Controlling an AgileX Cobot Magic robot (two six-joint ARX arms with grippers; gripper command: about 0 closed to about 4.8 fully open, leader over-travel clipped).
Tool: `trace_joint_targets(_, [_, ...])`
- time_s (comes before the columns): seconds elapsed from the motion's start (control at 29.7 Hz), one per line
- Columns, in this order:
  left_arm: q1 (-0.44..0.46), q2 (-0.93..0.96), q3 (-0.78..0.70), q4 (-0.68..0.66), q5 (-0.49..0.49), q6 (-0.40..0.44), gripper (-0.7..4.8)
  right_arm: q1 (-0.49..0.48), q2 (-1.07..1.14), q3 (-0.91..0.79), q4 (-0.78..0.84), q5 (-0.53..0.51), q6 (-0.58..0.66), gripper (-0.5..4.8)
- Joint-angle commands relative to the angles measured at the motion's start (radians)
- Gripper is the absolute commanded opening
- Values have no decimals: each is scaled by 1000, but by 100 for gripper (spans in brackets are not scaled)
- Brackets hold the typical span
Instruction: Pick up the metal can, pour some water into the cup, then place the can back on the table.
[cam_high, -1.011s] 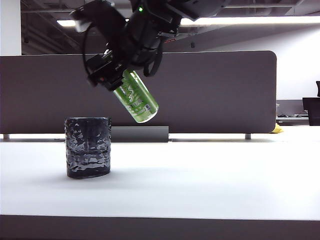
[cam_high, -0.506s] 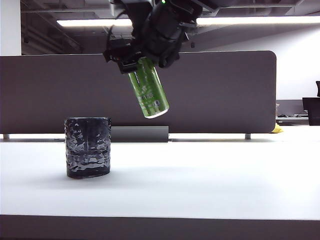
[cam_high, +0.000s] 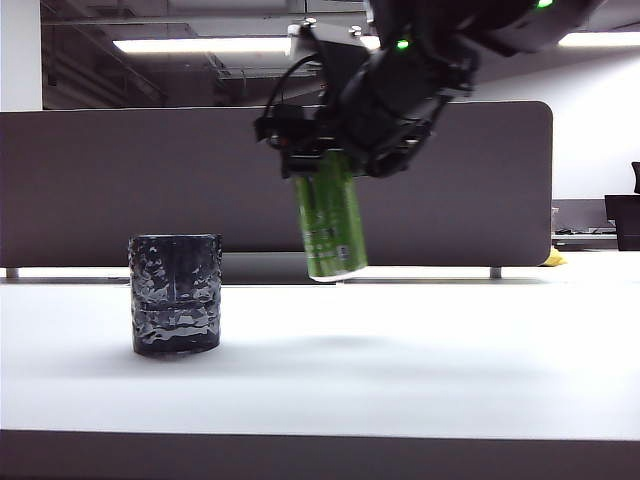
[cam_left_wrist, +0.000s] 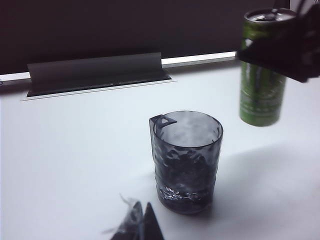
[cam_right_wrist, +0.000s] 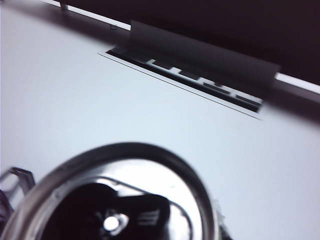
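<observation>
The metal can (cam_high: 330, 225), bright green with silver rims, hangs nearly upright above the table (cam_high: 420, 370), off to the right of the cup (cam_high: 176, 293). My right gripper (cam_high: 322, 160) is shut on the can's upper part. The lower left of the right wrist view is filled by the can's silver top (cam_right_wrist: 115, 200) with its dark opening. The cup (cam_left_wrist: 187, 160), a dark dimpled tumbler, stands upright on the table with the can (cam_left_wrist: 261, 85) beyond it. My left gripper (cam_left_wrist: 141, 222) hovers near the cup, its two tips pressed together with nothing between them. It does not show in the exterior view.
A dark grey divider panel (cam_high: 120, 180) backs the table. A grey flap over a cable slot (cam_high: 280, 268) lies at the table's rear, also visible as the flap (cam_right_wrist: 200, 65) in the right wrist view. A small yellow object (cam_high: 553, 259) sits far right.
My right gripper has carried the can to the right and lower, away from the cup, and turned it from steeply tilted to nearly upright. The cup and left gripper have not moved.
</observation>
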Motion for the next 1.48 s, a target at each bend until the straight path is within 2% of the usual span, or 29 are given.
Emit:
trace_joint_targets(0.03, [2,1,1,13,0,0,-5,-16,-65,-74,79,6,23,290])
trace_joint_targets(0.3, [2,1,1,13,3,0,-5,-70,-198,-271,179,-5,124,291])
trace_joint_targets(0.44, [2,1,1,13,0,0,-5,-83,-264,-365,181,-4,128,291])
trace_joint_targets(0.54, [2,1,1,13,1,0,-5,-83,-277,-419,184,-5,188,291])
trace_joint_targets(0.74, [2,1,1,13,1,0,-5,-83,-277,-537,314,0,249,291])
trace_joint_targets(1.18, [2,1,2,13,1,0,-5,-84,-270,-561,348,22,144,292])
trace_joint_targets(1.48, [2,1,2,13,1,0,-5,-98,-212,-561,388,39,142,291])
